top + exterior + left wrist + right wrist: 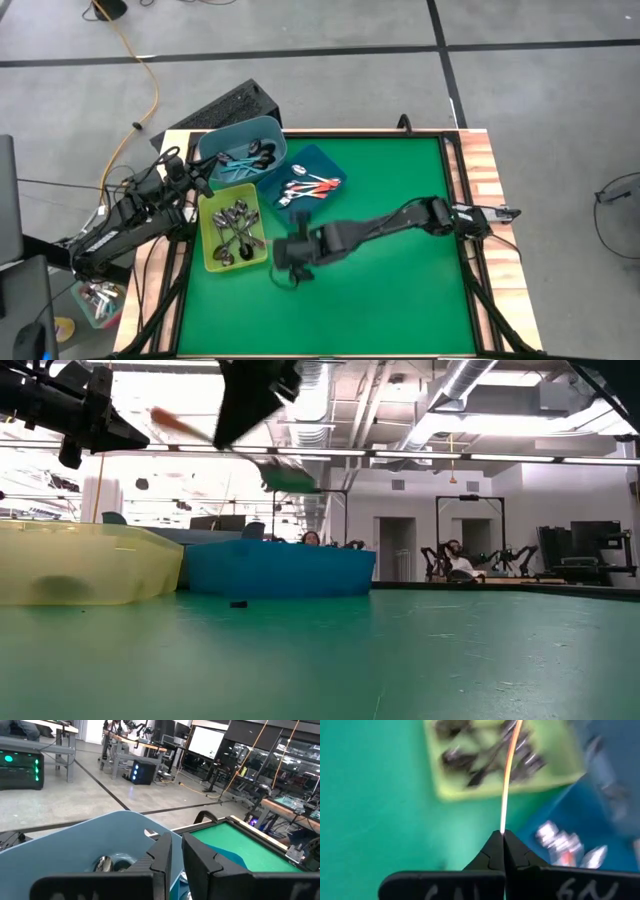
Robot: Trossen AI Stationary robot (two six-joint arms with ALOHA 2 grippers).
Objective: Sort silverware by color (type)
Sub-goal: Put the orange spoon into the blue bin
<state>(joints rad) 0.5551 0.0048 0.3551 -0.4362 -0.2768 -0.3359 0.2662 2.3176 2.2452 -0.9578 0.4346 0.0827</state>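
Observation:
My right gripper (290, 252) hovers over the green mat next to the yellow-green bin (212, 262) and is shut on an orange-red-handled spoon (506, 780). Silver spoons (236, 232) lie in the yellow-green bin. Orange-red spoons (312, 187) lie in the dark blue bin (322, 160). Teal-handled spoons (243, 160) lie in the light blue bin (268, 128). My left gripper (176, 855) waits above the light blue bin's left side, its fingers a narrow gap apart and holding nothing. My right gripper pinches the spoon's silver stem between its two shut fingers. The spoon shows edge-on and reaches out past the fingertips. In the low view the spoon (175, 422) hangs slanted and lifted clear, high above the mat.
The three bins stand close together at the mat's far left. The green mat (400, 280) spreads to the right and near side. A small dark speck (238, 603) lies on the mat before the bins. Wooden rims edge the table (485, 180). People sit far behind (312, 538).

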